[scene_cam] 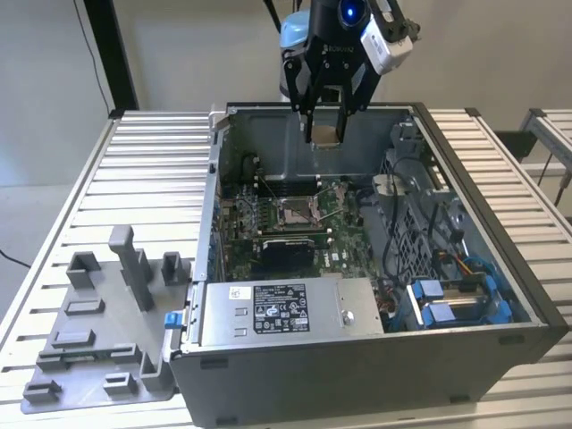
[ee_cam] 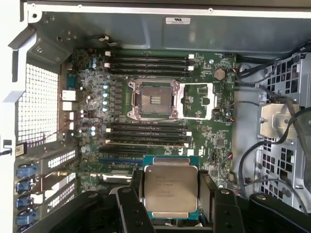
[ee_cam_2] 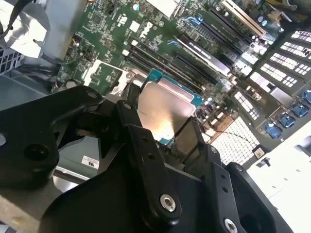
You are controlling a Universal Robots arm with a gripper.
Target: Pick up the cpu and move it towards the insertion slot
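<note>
One end effector (scene_cam: 325, 121) pinches the cpu (ee_cam: 170, 191) — high above the insertion slot (ee_cam: 151, 99).

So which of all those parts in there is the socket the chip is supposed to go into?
Look into the open computer case at the green circuit board on its floor. The insertion slot is the square metal-framed socket on that board, beside the rows of long black memory slots. It alone has a greyish pin field at its centre; the gripper holds the cpu apart from it.
</note>
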